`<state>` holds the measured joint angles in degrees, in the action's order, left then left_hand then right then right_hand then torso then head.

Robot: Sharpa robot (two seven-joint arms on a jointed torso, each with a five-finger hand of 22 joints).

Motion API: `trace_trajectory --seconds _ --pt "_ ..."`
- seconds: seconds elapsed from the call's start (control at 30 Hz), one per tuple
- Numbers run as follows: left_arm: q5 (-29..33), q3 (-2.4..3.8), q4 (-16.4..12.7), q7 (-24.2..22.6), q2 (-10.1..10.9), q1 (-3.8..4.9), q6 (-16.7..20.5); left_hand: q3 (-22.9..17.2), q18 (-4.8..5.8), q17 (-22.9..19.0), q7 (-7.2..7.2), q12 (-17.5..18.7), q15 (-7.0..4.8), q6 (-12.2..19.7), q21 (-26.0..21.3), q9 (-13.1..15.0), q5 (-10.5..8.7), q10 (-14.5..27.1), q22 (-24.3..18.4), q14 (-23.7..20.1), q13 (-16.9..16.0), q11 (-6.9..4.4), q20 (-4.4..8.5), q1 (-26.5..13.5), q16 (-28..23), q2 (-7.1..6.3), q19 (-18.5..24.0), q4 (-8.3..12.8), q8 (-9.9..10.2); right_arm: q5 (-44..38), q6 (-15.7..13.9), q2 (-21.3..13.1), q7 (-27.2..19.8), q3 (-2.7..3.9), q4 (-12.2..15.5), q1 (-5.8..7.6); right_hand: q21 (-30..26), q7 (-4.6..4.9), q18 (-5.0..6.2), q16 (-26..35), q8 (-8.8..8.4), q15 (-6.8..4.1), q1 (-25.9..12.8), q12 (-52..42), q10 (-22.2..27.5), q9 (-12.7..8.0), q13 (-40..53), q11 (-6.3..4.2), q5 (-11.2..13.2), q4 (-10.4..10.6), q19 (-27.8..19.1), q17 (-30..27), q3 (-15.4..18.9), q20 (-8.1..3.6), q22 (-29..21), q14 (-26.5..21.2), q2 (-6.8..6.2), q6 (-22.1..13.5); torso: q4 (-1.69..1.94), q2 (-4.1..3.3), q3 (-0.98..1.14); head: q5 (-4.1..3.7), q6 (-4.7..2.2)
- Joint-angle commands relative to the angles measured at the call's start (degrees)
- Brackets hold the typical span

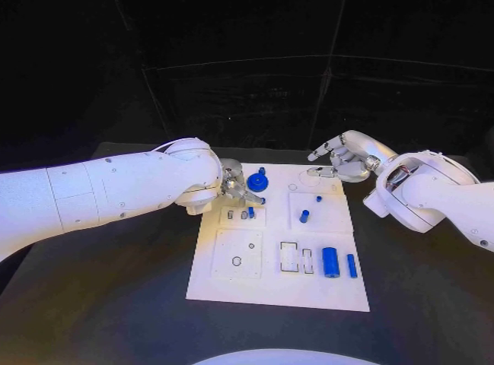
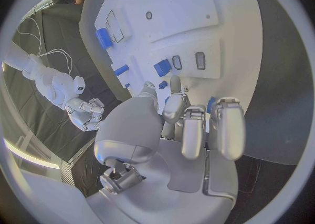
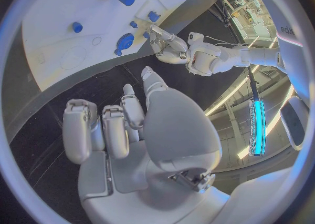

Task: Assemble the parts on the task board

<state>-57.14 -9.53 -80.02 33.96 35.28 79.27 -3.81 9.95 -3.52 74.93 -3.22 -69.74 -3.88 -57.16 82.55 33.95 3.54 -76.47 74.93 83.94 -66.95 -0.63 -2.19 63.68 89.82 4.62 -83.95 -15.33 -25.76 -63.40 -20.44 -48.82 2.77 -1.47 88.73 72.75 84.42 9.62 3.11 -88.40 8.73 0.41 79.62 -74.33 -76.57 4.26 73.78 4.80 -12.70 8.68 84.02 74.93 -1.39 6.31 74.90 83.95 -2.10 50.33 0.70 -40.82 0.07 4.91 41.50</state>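
The white rectangular task board (image 1: pixel 279 293) lay in the middle of the black table (image 1: pixel 104 319), its long side running away from the robot. The left silver hand (image 1: pixel 238 192) hung over the board's far left corner, beside the round blue gear-like part (image 1: pixel 258 182) that stood near the far edge. In the left wrist view the fingers (image 2: pixel 226 129) of this hand were curled downward, and a small blue piece (image 2: pixel 211 104) showed between them; whether it was gripped or merely lay behind them could not be told. A small square blue block (image 2: pixel 162 67) sat on the board just on the near side of the fingertips, next to two narrow slots (image 2: pixel 189 61). The right silver hand (image 1: pixel 336 158) was poised off the board's far right corner, over the table, with fingers partly bent and apart and nothing between them. A large blue cylinder (image 1: pixel 330 261) lay on its side in the near right part of the board, with a slimmer blue bar (image 1: pixel 352 265) just beside it on the right. A short blue peg (image 1: pixel 304 216) stood near the board's middle right, and a tiny blue stud (image 1: pixel 319 198) sat further away from the robot.
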Motion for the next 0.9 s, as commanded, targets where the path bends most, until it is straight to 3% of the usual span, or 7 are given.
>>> trace_trajectory --seconds 0.03,0.43,0.9 --pt "-1.85 -0.22 0.21 0.82 -0.27 0.09 -2.41 0.36 1.18 15.07 -0.08 -0.17 -0.34 0.49 0.27 0.27 -0.28 -0.15 4.58 6.06 -0.08 -0.1 0.23 0.17 0.18 0.26 -2.4 0.23 -0.26 0.2 0.66 0.11 0.3 0.05 -0.07 0.14 -0.33 -0.08 -0.34 0.21 0.17 -0.17 0.31 -0.31 0.01 0.05 0.0 -0.22 -0.22 -0.23 -0.36 11.78 0.23 0.02 1.78 5.22 0.11 0.45 -0.02 0.01 -0.06 -0.1 0.24" --pt "-2.25 -0.83 1.11 0.89 -1.5 0.06 -3.75 0.44 1.16 15.07 -0.06 -0.02 -0.36 0.84 0.24 1.24 -0.26 -0.04 4.57 6.06 -0.01 -0.12 0.24 1.09 0.18 0.57 -2.34 0.72 -0.56 0.57 1.28 0.73 0.37 0.04 -0.53 0.13 -0.35 -0.1 -0.34 0.23 0.22 -0.19 0.34 -0.31 0.01 0.04 -0.01 -0.23 -0.36 -0.23 -0.37 11.75 0.25 -0.01 1.75 5.21 0.15 0.5 0.03 0.01 0.0 -0.21 0.61" --pt "-2.32 -0.9 0.65 0.61 -1.36 0.01 -2.7 0.48 1.21 15.07 -0.06 -0.1 -0.36 0.89 0.39 1.42 -0.26 -0.09 4.8 6.06 -0.12 -0.12 0.24 1.24 0.18 0.59 -2.41 0.82 -0.61 0.63 1.92 1.48 0.34 0.03 -1.33 0.12 -0.48 -0.11 -0.28 0.23 0.27 -0.21 0.38 -0.26 0.04 0.04 -0.06 -0.25 -0.52 -0.22 -0.51 11.75 0.26 -0.03 1.46 5.21 0.22 0.54 0.14 0.09 -0.03 -0.45 0.94"
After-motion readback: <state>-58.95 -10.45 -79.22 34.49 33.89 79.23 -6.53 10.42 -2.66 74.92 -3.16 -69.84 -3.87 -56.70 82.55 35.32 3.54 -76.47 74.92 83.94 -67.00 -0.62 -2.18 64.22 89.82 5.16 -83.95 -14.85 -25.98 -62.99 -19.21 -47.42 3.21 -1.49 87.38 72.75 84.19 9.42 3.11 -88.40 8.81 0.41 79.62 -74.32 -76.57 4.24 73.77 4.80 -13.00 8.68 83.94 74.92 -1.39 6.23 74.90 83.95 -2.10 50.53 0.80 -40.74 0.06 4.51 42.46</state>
